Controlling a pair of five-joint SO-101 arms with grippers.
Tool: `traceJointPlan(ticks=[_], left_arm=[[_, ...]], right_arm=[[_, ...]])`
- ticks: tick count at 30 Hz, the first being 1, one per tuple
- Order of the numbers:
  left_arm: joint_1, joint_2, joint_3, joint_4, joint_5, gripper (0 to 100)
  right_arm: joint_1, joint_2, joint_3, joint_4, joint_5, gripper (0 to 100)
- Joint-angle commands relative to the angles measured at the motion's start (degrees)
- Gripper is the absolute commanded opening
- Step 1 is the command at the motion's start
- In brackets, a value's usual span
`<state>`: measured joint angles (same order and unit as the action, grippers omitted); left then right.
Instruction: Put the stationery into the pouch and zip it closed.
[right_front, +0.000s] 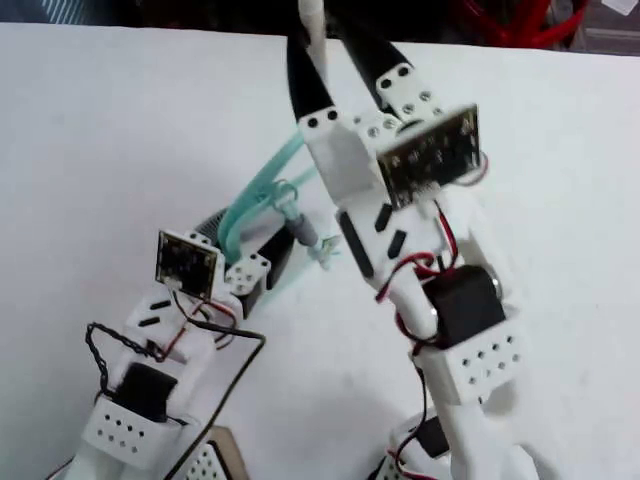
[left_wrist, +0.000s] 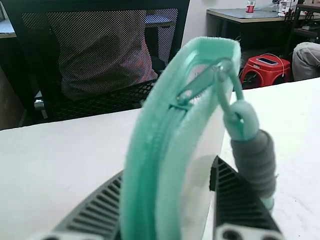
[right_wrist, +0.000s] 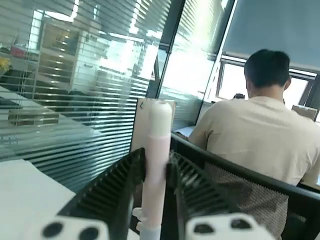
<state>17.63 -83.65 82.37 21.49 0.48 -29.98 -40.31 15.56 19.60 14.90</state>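
- One teal-edged pouch (left_wrist: 165, 150), near mid-table, stood on edge between the fingers of the left gripper (left_wrist: 165, 202). Jaws were narrow, pinched on its lower part.
- In the high view the pouch (right_front: 255, 195) sat just ahead of the left gripper (right_front: 245, 240). Its teal zip band arched away from the arm.
- One grey zip pull (left_wrist: 255, 160) hung off the slider on a teal loop, against one finger. Could not tell how far the zip was open.
- One pale pink-white pen (right_wrist: 156, 145) stood upright in the right gripper (right_wrist: 156, 160), jaws narrow and clamped on its barrel.
- The right gripper (right_front: 325, 70) was raised well above the table, beyond the pouch, with the pen (right_front: 312, 20) poking up past the far edge.
- The white table (right_front: 100, 130) lay open to the left of the pouch and out to the far edge.
- Two arms and two grippers, each with one item.
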Motion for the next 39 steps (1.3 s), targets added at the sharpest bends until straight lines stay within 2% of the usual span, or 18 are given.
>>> traceJointPlan(ticks=[1,11,21,23,26,27,33,39], left_arm=[[0.22,-0.40,-0.35,-1.32,0.18,21],[0.22,-0.40,-0.35,-1.32,0.18,21],[0.22,-0.40,-0.35,-1.32,0.18,21],[0.22,-0.40,-0.35,-1.32,0.18,21],[-0.04,-0.40,-0.35,-1.32,0.53,21],[-0.04,-0.40,-0.35,-1.32,0.53,21],[-0.04,-0.31,-0.35,-1.32,0.26,21],[-0.04,-0.31,-0.35,-1.32,0.26,21]], right_arm=[[0.04,0.40,2.11,-1.27,-0.79,1.7],[-4.00,-5.76,12.31,-0.92,-0.70,1.7],[-3.38,-8.40,16.35,1.01,-0.70,2.6],[-3.47,-8.40,15.30,3.74,-0.70,9.1],[-3.47,-7.87,10.81,10.24,-0.70,25.6],[-3.47,-7.87,9.32,11.91,-0.70,28.2],[-3.47,-8.13,-1.41,21.93,-0.70,18.2],[-5.14,-7.96,-8.97,37.23,-0.70,17.3]])
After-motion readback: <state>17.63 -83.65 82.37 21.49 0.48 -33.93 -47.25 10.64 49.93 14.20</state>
